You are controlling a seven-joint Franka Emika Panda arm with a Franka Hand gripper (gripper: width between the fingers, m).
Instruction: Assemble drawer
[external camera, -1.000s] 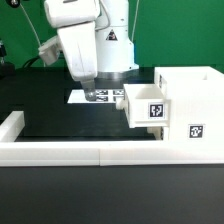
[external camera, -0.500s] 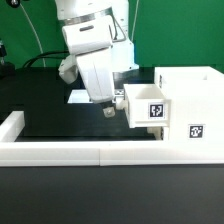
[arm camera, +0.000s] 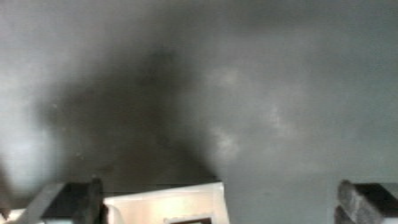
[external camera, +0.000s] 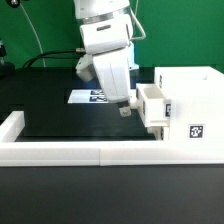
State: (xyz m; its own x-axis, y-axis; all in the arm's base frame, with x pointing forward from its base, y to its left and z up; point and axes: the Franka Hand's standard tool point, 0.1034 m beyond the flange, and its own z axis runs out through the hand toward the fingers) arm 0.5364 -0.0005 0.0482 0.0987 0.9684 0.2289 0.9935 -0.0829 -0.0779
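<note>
exterior: gripper (external camera: 126, 107) hung beside tray (external camera: 153, 108) sticking out of casing (external camera: 190, 105), marker board (external camera: 88, 97) behind | wrist: fingers (arm camera: 71, 200) spread wide, nothing held, white tray corner (arm camera: 169, 204) between

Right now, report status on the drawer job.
Gripper at the tray's end, jaws straddling its corner in wrist view; grip unconfirmed. Tray partway into casing. Nothing in the way.

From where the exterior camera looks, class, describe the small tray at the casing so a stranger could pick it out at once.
Find the tall white casing at the exterior view's right. The small open-top tray juts from its side toward the black mat, beside the pincer. Unlike the flat marker board behind, it is boxy with raised walls.
</note>
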